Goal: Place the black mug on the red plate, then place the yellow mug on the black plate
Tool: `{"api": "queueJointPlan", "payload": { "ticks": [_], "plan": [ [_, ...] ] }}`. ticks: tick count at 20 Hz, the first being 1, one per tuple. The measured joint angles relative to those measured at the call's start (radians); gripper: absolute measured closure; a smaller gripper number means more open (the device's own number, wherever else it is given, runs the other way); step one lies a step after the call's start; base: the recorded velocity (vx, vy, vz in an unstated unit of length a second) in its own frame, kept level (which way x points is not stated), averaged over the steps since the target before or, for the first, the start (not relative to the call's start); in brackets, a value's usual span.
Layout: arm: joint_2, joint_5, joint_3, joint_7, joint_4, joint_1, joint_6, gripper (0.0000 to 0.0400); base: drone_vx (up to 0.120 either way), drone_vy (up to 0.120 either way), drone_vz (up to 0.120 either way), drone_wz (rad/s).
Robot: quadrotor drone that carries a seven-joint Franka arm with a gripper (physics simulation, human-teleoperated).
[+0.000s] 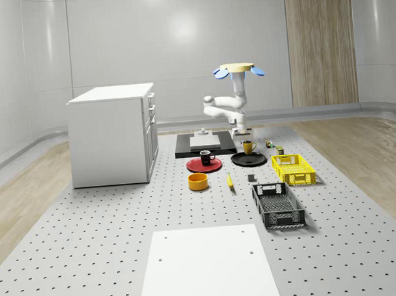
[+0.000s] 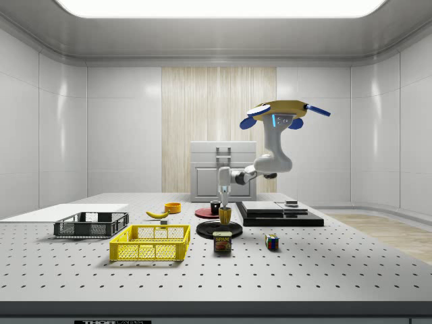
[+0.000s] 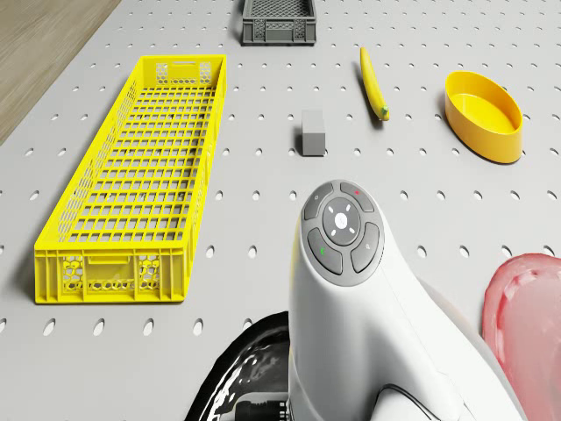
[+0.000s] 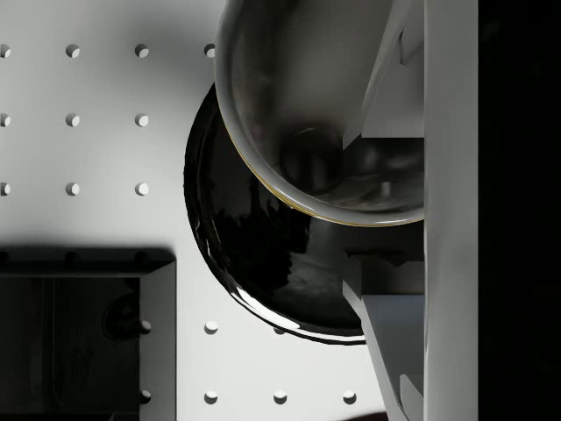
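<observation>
The drone (image 1: pixel 240 68) hovers above the bench's far middle, its arm (image 2: pixel 268 164) bent down so the gripper (image 1: pixel 244 138) sits over the black plate (image 1: pixel 248 160), clenched on the yellow mug (image 2: pixel 225 215) held just above the plate. The black mug (image 1: pixel 206 157) stands on the red plate (image 1: pixel 204 165) alongside. The yellow crate (image 3: pixel 140 184) holds nothing visible.
</observation>
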Motion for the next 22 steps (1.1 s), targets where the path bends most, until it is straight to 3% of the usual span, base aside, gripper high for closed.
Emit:
{"api": "queueJointPlan", "payload": {
  "ticks": [7, 8, 9, 11, 13, 17, 22],
  "plan": [
    [0.009, -0.066, -0.071, 0.002, 0.028, -0.018, 0.027, 0.029, 0.0, 0.0, 0.0, 0.0],
    [0.01, -0.072, -0.077, 0.002, 0.031, -0.02, 0.029, 0.0267, 0.0, 0.0, 0.0, 0.0],
    [0.012, -0.077, -0.082, 0.002, 0.033, -0.021, 0.031, 0.0208, 0.0, 0.0, 0.0, 0.0],
    [0.014, -0.082, -0.087, 0.001, 0.035, -0.021, 0.031, 0.0126, 0.0, 0.0, 0.0, 0.0],
    [0.014, -0.074, -0.078, 0.001, 0.03, -0.018, 0.026, 0.0077, 0.0, 0.0, 0.0, 0.0],
    [0.013, -0.04, -0.039, -0.002, 0.014, -0.006, 0.006, 0.0028, 0.0, 0.0, 0.0, 0.0],
    [0.012, -0.002, 0.003, -0.003, -0.002, 0.005, -0.013, 0.0008, 0.0, 0.0, 0.0, 0.0]
  ]
}}
